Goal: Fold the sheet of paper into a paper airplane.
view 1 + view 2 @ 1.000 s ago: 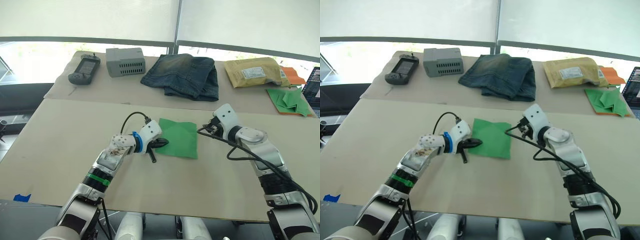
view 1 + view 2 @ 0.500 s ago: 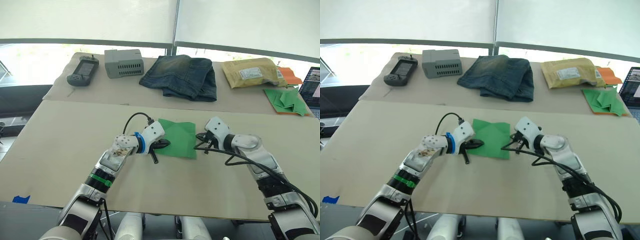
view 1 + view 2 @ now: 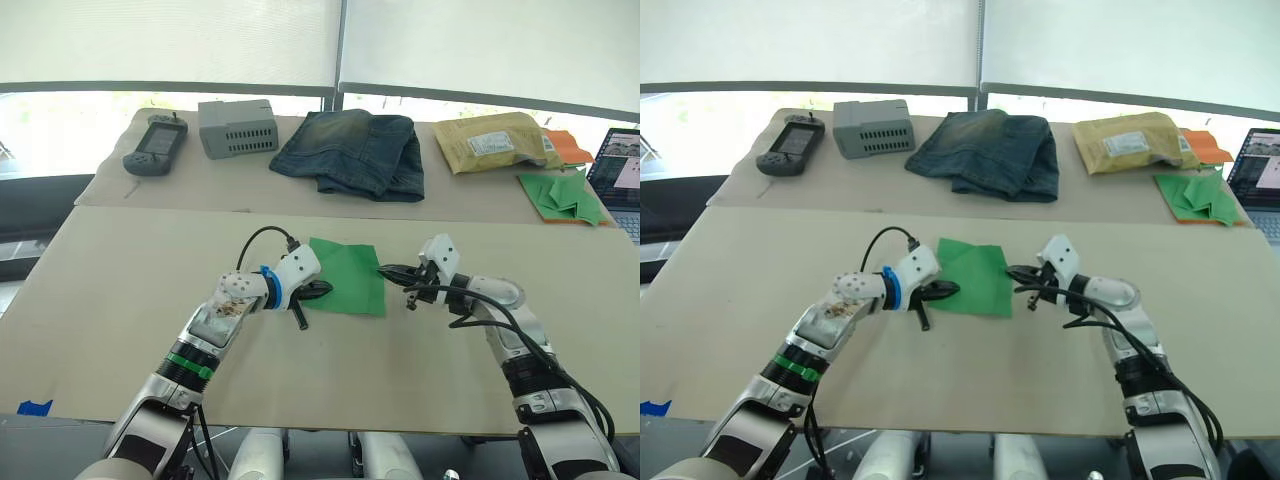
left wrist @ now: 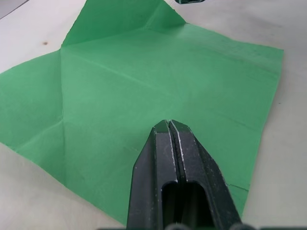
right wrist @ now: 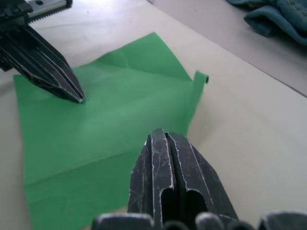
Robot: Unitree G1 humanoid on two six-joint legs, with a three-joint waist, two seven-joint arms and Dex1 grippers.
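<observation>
Nearest, left end effector (image 3: 318,290): fingers pressed together, nothing between them, tip resting on the left part of the sheet of paper (image 3: 348,276). Opposite, right end effector (image 3: 392,271): fingers likewise closed with nothing gripped, tip at the sheet's right edge, pointing toward the left one. Between them, lying on the tan surface (image 3: 120,300): bright green sheet, roughly square, mostly flat, crossed by crease lines, no clear long axis; edges skewed slightly to the surface's front edge, one corner aimed away toward the jeans (image 3: 352,152); far right corner curled upward, plain in the right wrist view.

Farther back, along the far strip of the surface, left to right: dark handheld controller (image 3: 148,148), grey vented box (image 3: 237,127), folded blue jeans, padded yellow mailer (image 3: 490,143), then heap of green paper pieces (image 3: 563,194) over an orange sheet (image 3: 566,146). At the far right edge, a laptop screen (image 3: 618,180).
</observation>
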